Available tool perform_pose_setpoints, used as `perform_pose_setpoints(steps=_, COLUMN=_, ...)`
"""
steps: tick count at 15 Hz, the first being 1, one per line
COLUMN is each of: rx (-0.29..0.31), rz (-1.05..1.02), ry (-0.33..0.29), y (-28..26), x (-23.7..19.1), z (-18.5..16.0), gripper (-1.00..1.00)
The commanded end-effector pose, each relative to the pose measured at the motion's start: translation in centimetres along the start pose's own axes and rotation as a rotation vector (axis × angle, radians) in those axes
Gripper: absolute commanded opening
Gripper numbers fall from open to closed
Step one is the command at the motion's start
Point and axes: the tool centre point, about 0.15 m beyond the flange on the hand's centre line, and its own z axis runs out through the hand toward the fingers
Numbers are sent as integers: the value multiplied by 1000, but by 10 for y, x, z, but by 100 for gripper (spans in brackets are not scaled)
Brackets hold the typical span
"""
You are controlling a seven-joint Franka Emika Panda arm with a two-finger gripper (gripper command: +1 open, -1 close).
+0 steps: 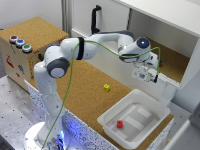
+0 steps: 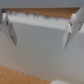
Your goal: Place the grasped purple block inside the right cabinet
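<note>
No brand name or readable writing shows in either view; the cork-topped box (image 1: 27,47) at the exterior view's left carries small red and blue marks on its front, too blurred to read. On its top sit three round buttons (image 1: 20,43), red, blue and green.

The white arm (image 1: 75,52) rises from its base at the lower left of the exterior view and reaches across the cork worktop (image 1: 90,95) toward the right cabinet (image 1: 172,62), whose cork-brown floor lies open beneath a white top wall. A green cable runs along the arm. The pincer (image 1: 150,76) hangs just in front of the cabinet's lower front edge, above the far corner of a white tray (image 1: 134,119).

In the wrist view the two fingers (image 2: 9,27) stand well apart, with a pale flat surface filling the gap between them and a brown strip beyond. No purple block can be made out between them there, and in the exterior view the fingertips are too small and blurred to tell whether anything is held.

A small red cube (image 1: 120,124) lies inside the tray. A small yellow cube (image 1: 106,87) sits on the worktop, between the arm and the tray. A black handle (image 1: 95,19) stands upright on the white door section to the left of the cabinet opening.
</note>
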Motion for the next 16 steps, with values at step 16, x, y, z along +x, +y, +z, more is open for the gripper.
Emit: perform_pose_setpoints(steps=16, rx=-65, rz=272, ry=-164, y=-53, x=-11, z=125, gripper=100)
